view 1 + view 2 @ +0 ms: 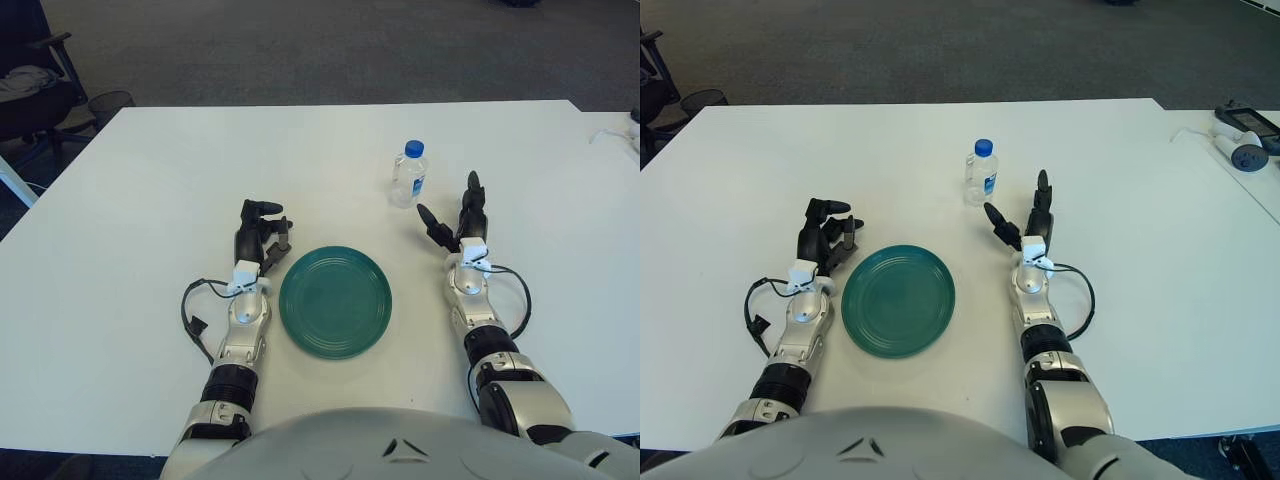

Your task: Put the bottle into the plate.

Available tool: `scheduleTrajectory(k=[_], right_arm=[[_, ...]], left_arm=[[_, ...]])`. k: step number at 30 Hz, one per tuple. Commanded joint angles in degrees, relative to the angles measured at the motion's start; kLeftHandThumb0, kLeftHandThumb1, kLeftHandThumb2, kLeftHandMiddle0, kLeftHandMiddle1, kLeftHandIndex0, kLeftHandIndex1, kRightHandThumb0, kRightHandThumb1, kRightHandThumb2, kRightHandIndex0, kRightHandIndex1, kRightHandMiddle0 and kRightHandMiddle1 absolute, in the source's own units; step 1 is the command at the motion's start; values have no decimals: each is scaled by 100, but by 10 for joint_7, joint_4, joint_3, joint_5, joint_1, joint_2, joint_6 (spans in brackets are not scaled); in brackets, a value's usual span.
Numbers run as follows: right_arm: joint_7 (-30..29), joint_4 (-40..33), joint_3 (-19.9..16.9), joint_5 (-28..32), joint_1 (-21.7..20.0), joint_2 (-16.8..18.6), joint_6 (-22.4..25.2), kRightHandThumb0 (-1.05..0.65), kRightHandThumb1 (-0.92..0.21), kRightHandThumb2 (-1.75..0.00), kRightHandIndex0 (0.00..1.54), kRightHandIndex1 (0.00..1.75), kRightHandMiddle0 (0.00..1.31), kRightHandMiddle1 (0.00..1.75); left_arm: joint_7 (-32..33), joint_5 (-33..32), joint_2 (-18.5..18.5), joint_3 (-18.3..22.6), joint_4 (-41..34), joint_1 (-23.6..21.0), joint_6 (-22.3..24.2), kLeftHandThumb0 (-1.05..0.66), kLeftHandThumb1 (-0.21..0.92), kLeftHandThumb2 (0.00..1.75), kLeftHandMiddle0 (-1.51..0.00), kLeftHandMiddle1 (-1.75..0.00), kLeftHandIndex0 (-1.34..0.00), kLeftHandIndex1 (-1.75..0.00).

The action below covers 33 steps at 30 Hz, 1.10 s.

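White table (150, 190), dark grey carpet (330, 50) beyond, black office chair (35, 85) far left.

A big white bench (150, 180) holds everything. A round green plate (335, 301) lies flat on it, close to the front edge. A small clear bottle (408, 175) with a blue cap stands upright farther back and to the right, well apart from the plate. A thin black wire (193, 315) loops out from the robot's left wrist to the left of the plate. At the far right, some small white things (1238, 150) sit on another white top.
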Motion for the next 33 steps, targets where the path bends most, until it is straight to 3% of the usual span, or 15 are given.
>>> scheduleTrajectory(k=[1, 15, 33], right_arm=[[-6, 53, 4, -16, 22, -12, 15, -98, -87, -19, 0, 0, 0, 0], [-3, 107, 12, -24, -29, -24, 49, -104, -92, -17, 3, 1, 0, 0], [4, 124, 34, -35, -51, -32, 49, -104, -92, -16, 4, 2, 0, 0]], left_arm=[[6, 6, 5, 4, 29, 40, 28, -37, 76, 75, -62, -115, -29, -175], [5, 6, 2, 3, 22, 46, 32, -37, 76, 75, -62, -116, -29, -175], [7, 5, 3, 7, 15, 51, 36, -37, 75, 76, -63, -116, -29, -175]])
